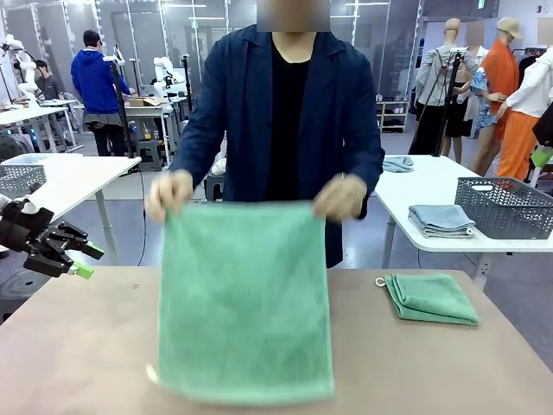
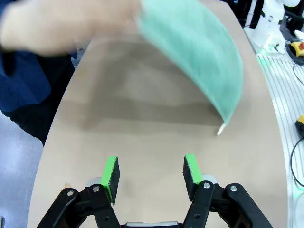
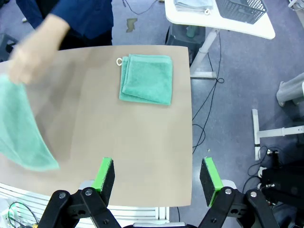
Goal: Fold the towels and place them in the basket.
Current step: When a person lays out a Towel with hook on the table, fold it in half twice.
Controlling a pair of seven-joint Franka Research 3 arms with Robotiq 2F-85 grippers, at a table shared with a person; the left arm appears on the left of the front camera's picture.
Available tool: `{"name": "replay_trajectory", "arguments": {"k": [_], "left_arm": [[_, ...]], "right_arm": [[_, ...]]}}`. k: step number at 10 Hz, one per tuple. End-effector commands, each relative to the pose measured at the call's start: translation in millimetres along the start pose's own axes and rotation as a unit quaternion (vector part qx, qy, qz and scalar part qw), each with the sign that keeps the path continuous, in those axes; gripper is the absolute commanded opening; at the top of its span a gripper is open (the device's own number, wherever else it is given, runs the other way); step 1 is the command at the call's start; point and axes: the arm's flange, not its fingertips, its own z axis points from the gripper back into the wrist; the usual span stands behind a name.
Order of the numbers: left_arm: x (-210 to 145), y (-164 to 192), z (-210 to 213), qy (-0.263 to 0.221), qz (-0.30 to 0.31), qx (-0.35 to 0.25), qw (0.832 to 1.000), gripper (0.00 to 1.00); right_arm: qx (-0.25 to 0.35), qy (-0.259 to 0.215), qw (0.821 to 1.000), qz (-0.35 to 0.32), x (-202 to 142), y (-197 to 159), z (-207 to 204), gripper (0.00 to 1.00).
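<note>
You have one mint-green towel [image 1: 244,303] hanging open at the middle of the counter [image 1: 78,346]. The person across from you holds it up by its two top corners, one hand [image 1: 169,194] at each; the other hand [image 1: 341,197] is on your right. Its lower edge hangs down near the counter's near side, blurred, with a small white loop at the lower left corner. From the left wrist the same towel [image 2: 199,52] shows as a curved sheet above the counter, and from the right wrist it [image 3: 21,128] sits at the left edge.

The second towel, the folded one [image 1: 430,298], lies flat on the counter on your right side, well apart from the hanging one, its white loop at the far left corner. The right wrist camera sees it [image 3: 146,78] squarely ahead.

The basket [image 1: 505,207] stands on a white table beyond the counter, on your right, just beside a stack of grey-blue cloths [image 1: 441,220].

Your left fingers [image 1: 84,271] hover at the counter's left edge; the wrist view shows these fingers [image 2: 110,173] spread moderately with nothing between them. Your right fingers [image 3: 105,173] stand wide apart above the counter's near edge, also holding nothing.
</note>
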Motion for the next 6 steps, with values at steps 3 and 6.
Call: {"name": "replay_trajectory", "arguments": {"k": [3,6], "left_arm": [[1.2,-0.5,0.5,-0.001,0.0,0.001,1.0,0.69],[1.2,-0.5,0.5,-0.001,0.0,0.001,1.0,0.69]], "right_arm": [[-0.003,-0.002,1.0,-0.004,0.1,0.2,-0.4,0.9],[-0.003,-0.002,1.0,-0.004,0.1,0.2,-0.4,0.9]]}}
